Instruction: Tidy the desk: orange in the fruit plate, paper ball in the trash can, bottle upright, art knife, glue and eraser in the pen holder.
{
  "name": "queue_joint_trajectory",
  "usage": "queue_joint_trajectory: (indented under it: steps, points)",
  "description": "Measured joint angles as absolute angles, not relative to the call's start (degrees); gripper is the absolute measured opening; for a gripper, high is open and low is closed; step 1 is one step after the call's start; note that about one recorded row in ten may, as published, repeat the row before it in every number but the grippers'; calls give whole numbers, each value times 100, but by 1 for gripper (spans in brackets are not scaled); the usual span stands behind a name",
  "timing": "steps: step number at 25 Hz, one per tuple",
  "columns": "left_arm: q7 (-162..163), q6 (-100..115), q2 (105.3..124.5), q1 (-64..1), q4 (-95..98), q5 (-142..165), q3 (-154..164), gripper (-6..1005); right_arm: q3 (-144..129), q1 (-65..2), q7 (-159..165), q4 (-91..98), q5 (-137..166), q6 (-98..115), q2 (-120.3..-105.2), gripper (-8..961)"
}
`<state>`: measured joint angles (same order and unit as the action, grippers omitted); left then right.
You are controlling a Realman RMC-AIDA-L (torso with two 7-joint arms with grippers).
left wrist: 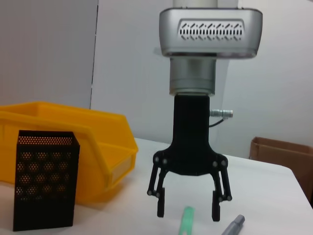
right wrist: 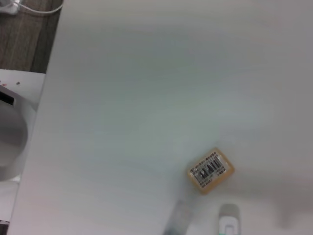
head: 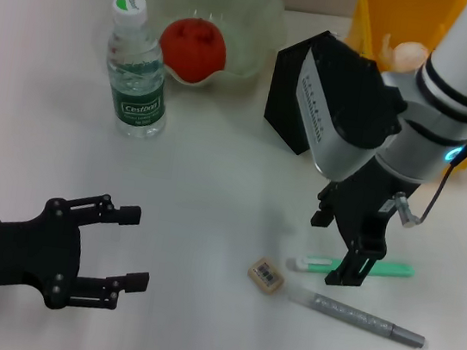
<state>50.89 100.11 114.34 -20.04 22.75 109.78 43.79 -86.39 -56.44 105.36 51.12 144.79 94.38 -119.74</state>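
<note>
Jaws spread wide and empty, right gripper (head: pixel 350 274) hangs over the green art knife (head: pixel 377 269) at lower right; we judge it light, stiff, slippery, best pinched mid-handle; left gripper (head: pixel 132 248) idle, open, lower left.

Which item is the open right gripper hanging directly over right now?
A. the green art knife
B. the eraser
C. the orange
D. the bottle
A. In the head view the right gripper hangs over the green art knife, and the left wrist view shows its open fingers to either side of the knife; the eraser lies off to one side.
</note>
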Motion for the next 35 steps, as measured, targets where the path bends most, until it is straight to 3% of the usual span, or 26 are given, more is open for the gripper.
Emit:
queue_joint_trajectory:
  steps: [24, 35]
  points:
    - [5089, 9974, 11434, -2029, 2241, 10978, 4368, 831, -9230, -5572, 10526, 4741, 14237, 8722, -11987, 825]
    - [5089, 9966, 11434, -2030, 2241, 10978, 4368, 831, -9405, -5520, 10527, 4737, 14154, 8584, -11988, 763]
